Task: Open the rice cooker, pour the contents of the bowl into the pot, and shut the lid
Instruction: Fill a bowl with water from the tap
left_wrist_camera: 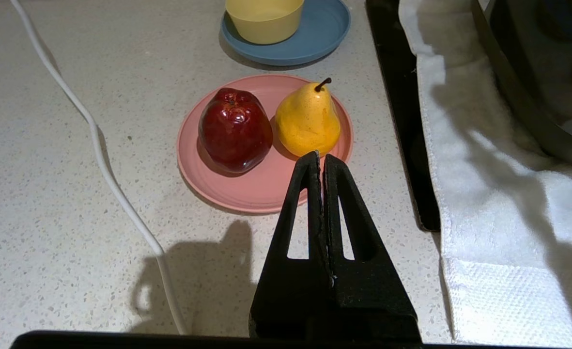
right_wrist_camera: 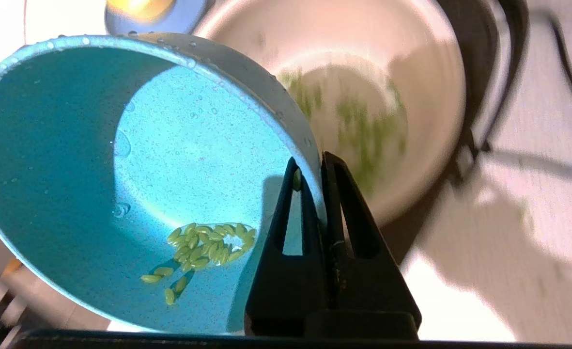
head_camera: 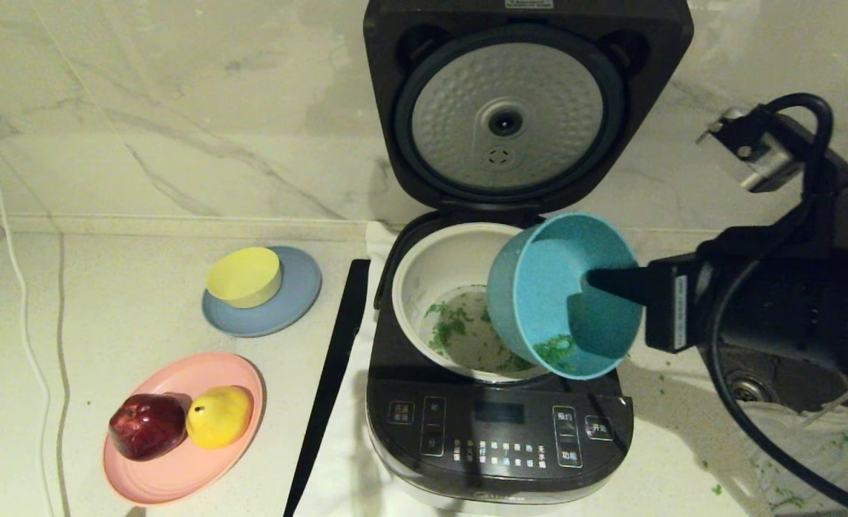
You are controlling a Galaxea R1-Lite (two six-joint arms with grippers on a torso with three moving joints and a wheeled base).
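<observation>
Fingers (right_wrist_camera: 310, 213) of the right gripper (right_wrist_camera: 315, 167) clamp the rim of the bowl (head_camera: 549, 287), tipped over the open rice cooker (head_camera: 499, 424), whose lid (head_camera: 528, 108) stands raised. Green contents (head_camera: 449, 327) lie in the pot (head_camera: 431, 262); a few cling inside the bowl. Over the counter (left_wrist_camera: 72, 218) near a pink plate (left_wrist_camera: 247, 189), the left gripper (left_wrist_camera: 322, 157) hangs pressed together, empty.

1. I see two bowls: a teal bowl (head_camera: 564, 294) and a yellow bowl (head_camera: 244, 276).
2. Two plates: a blue plate (head_camera: 298, 301) and a pink plate (head_camera: 179, 470).
3. Two fruits: an apple (head_camera: 147, 425) and a pear (head_camera: 219, 415).
4. One rice cooker (head_camera: 499, 438), one pot (head_camera: 438, 273).
</observation>
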